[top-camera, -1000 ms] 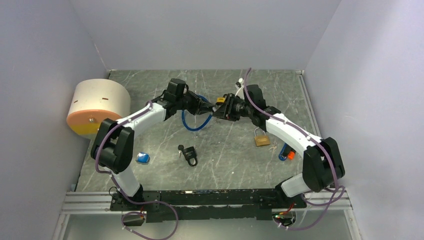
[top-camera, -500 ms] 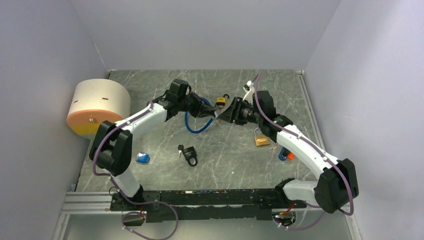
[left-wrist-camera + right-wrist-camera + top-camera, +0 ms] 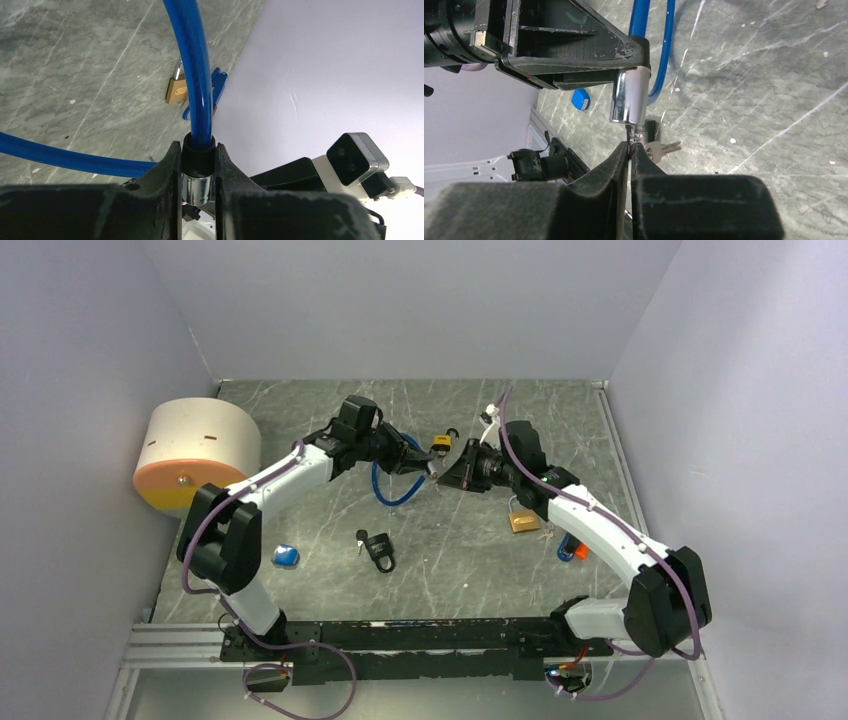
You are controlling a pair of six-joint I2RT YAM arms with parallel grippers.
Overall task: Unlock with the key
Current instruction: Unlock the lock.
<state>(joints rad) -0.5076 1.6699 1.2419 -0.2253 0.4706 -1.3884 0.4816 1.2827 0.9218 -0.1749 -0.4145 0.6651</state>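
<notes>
The blue cable lock (image 3: 384, 494) hangs in a loop above the table. My left gripper (image 3: 424, 466) is shut on its black collar (image 3: 198, 150), and the chrome lock cylinder (image 3: 198, 187) sticks out behind the jaws. In the right wrist view the chrome cylinder (image 3: 629, 97) points down at my right gripper (image 3: 630, 147). A small key (image 3: 630, 136) sits in the cylinder's end, and the right jaws are pinched shut on its head. A second key (image 3: 664, 147) dangles beside it. From above, the right gripper (image 3: 447, 472) meets the left one tip to tip.
A brass padlock (image 3: 523, 519) lies under the right forearm, and an orange and blue item (image 3: 572, 547) lies beside it. A small yellow padlock (image 3: 442, 443) lies behind the grippers. A black padlock (image 3: 378, 548) and a blue object (image 3: 286, 556) lie nearer. A large cream cylinder (image 3: 195, 450) stands at the left.
My right gripper drew back to the right with its jaws wider, then came in again and closed on the key. The left gripper has kept its grip on the lock.
</notes>
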